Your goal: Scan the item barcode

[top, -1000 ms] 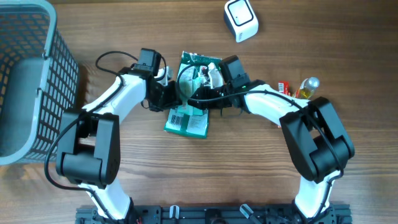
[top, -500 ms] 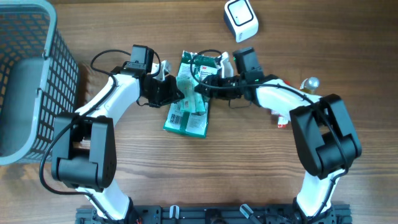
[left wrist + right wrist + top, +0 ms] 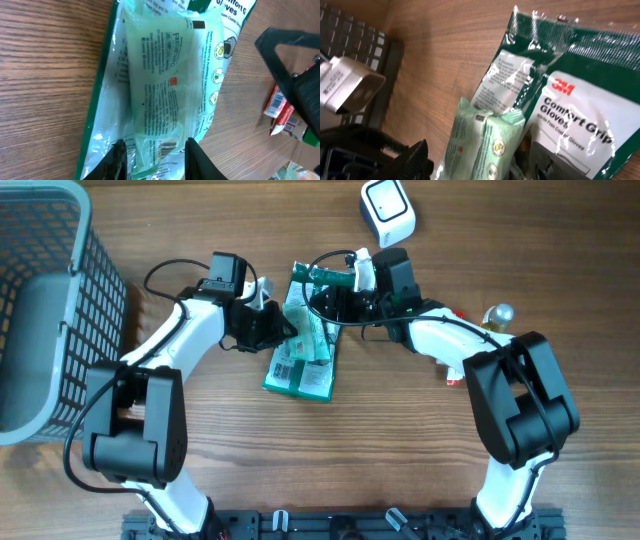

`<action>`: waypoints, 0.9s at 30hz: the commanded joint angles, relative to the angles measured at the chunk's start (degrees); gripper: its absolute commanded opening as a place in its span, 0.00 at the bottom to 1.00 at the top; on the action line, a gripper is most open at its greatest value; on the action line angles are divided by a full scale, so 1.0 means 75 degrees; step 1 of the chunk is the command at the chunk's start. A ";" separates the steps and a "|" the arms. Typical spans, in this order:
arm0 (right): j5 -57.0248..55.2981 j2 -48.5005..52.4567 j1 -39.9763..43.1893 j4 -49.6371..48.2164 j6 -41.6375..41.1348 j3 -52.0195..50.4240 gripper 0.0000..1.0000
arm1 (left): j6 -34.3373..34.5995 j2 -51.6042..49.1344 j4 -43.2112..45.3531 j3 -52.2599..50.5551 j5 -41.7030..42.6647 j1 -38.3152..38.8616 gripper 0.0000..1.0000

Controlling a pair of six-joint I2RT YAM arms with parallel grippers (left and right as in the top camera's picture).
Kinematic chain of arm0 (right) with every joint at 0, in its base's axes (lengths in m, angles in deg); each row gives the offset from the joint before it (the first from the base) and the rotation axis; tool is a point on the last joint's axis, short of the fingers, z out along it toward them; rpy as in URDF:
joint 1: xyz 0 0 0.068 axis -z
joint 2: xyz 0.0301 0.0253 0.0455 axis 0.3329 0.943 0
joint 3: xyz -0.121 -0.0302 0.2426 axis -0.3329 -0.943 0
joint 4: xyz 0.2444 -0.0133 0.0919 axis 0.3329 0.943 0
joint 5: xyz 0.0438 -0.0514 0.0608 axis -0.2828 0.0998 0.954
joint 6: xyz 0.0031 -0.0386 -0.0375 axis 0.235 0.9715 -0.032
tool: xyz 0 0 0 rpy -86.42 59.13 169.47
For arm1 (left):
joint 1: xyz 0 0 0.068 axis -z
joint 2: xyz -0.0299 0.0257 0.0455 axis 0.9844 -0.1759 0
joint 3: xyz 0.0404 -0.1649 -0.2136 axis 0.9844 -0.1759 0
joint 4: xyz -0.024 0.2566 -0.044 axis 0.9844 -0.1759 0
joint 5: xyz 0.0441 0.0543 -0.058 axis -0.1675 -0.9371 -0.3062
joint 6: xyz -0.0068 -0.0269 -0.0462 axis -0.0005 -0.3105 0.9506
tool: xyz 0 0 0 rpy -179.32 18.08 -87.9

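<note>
Left end effector: fingers a little apart, one on each side of the near end of a pale green soft plastic wipes pack. Jaws partway open. No firm grip evident; the pack lies flat, not lifted. A small printed barcode sits on the pack's end, face up, between the two fingers.

Right end effector: over the far end of the same pile, jaws spread wide, nothing seen clamped. Right wrist view shows one dark finger low at the left; the other I cannot make out against the packaging.

The pale green pack rests on top of a dark green and clear plastic packet of gloves, lying roughly lengthwise along it. The glove packet lies flat on the brown wood-grain surface, at centre, between the two arms. A white barcode label shows at its near left corner, face up.

Outward:
- A white rounded box-shaped scanner stands on the surface far and right of the pile, well apart from it.
- A small red packet lies right of the pile, near the right arm.
- A small bottle with a silver cap lies further right.
- A grey plastic mesh basket fills the far left edge.
</note>
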 commanded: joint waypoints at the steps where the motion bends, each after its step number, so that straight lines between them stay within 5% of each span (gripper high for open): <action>1: -0.0245 0.0181 -0.0020 -0.0070 0.0137 0.0122 0.65 | -0.0064 0.0137 0.0128 -0.0271 -0.0052 0.0262 0.24; 13: 0.0029 0.0915 -0.0163 -0.0216 0.0131 0.0122 0.63 | -0.0061 -0.0650 0.0172 -0.0367 -0.0656 0.0286 0.18; 21: 0.0740 0.1209 -0.0425 -0.0635 0.0076 0.0122 0.53 | -0.0064 -0.0831 0.0058 -0.0367 -0.1195 0.0286 0.17; 27: 0.0912 0.1209 -0.0423 -0.0749 -0.0143 0.0122 0.33 | -0.0064 -0.0831 0.0055 -0.0367 -0.1335 0.0286 0.17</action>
